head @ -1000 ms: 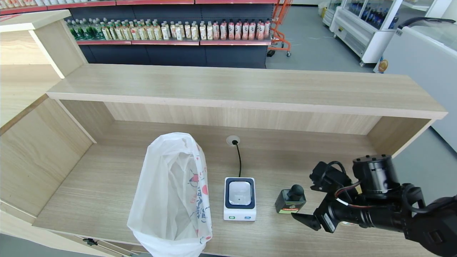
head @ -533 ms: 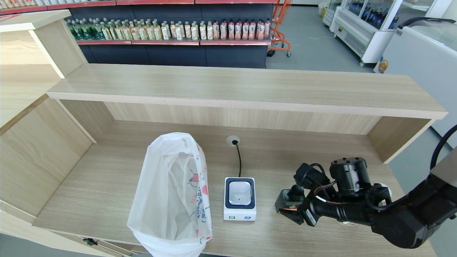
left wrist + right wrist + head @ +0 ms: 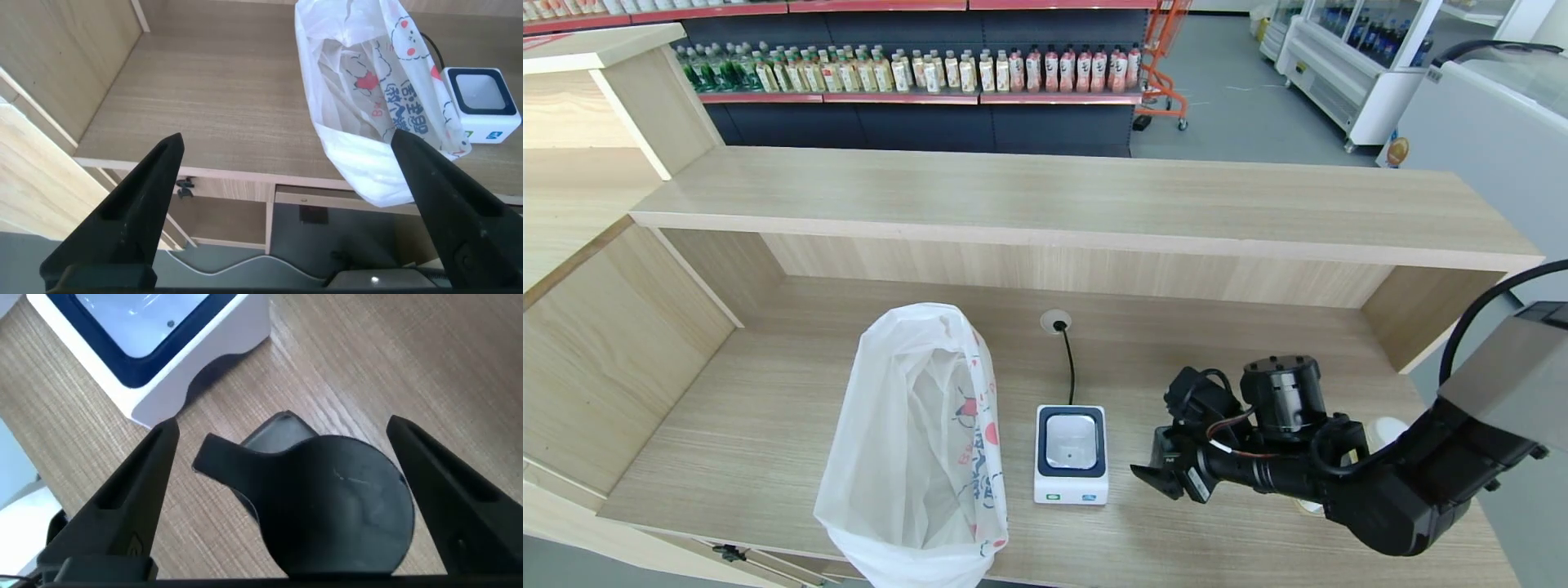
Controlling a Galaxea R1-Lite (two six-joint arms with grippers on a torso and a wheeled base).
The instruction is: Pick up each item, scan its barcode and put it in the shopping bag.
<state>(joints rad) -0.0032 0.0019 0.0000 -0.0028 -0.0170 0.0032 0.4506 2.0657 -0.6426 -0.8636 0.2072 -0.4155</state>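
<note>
With fingers spread, the right gripper is straddling the bottle, which is probably rigid, light and slick, so best gripped on its body below the cap.

Head cam: high, facing forward and down over the whole counter. Left wrist cam: off the counter's near edge, well back, looking down at bag and scanner. Right wrist cam: close over the counter by the scanner, which all three share.
</note>
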